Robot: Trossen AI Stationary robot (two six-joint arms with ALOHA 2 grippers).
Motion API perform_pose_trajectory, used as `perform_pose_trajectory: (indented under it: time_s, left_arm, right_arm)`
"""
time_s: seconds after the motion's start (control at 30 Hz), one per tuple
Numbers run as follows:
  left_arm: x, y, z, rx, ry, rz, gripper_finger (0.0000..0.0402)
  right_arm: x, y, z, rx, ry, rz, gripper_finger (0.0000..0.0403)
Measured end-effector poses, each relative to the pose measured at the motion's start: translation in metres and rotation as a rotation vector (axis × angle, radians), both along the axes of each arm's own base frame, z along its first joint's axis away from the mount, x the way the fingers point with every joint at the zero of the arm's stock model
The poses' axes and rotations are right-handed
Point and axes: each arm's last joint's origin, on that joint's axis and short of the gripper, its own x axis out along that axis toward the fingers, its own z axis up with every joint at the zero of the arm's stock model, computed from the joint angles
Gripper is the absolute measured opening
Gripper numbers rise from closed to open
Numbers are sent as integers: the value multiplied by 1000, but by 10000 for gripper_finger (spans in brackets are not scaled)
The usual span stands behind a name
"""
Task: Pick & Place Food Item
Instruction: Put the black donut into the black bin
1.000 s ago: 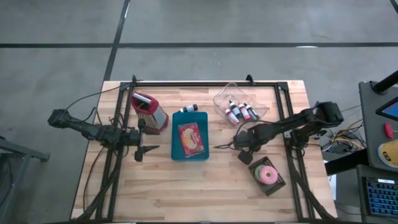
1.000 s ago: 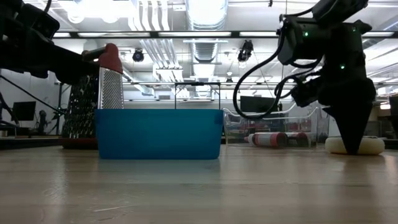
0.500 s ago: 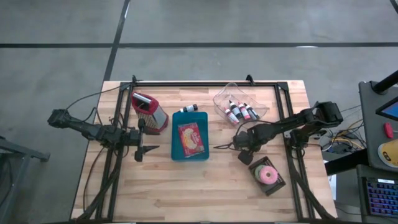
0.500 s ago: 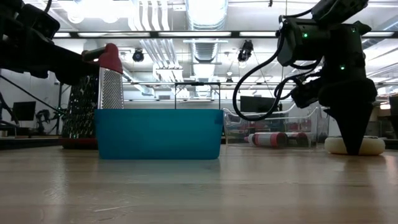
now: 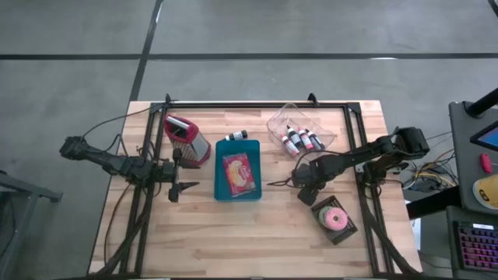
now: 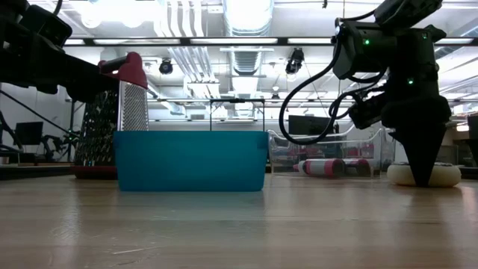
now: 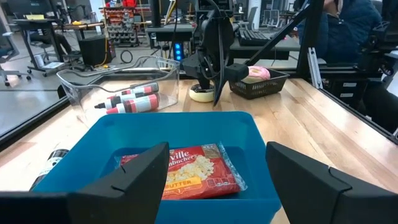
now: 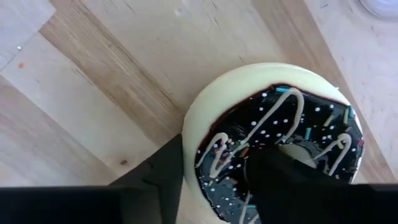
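Observation:
A cream donut with dark chocolate icing and sprinkles lies flat on the wooden table, right of the blue bin. My right gripper points straight down onto it and is shut on its ring; the low view shows the gripper standing on the donut. The bin holds a popcorn packet. My left gripper hovers open at the bin's left side, roughly level, touching nothing. My right gripper holds the donut's ring with one finger down in the centre hole and the other finger against the outer rim. The fingers come from above, pointing down. The donut lies flat, its underside on the table.
A pink-iced donut sits in a black basket near the right gripper. A clear container with small bottles stands at the back, a red-topped grater and a little bottle behind the bin. Bare wood lies along the near edge.
My right gripper has stayed in place above the donut while its fingers have drawn together on the donut's ring. The donut still lies on the table.

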Motion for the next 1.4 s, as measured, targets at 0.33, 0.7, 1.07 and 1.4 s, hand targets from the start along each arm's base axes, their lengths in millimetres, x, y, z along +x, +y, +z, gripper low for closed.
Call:
perform_pose_trajectory:
  time_s: [0.33,0.7,1.07,1.4]
  left_arm:
    - [0,0,0,1,3,0,275]
    - [0,0,0,1,3,0,275]
    - [0,0,0,1,3,0,275]
    - [0,0,-1,4,12,1,275]
  right_arm:
    - [0,0,0,1,-5,8,97]
    - [0,0,0,2,-5,14,95]
    - [0,0,0,3,-5,16,91]
    - [3,1,2,21,-45,36,85]
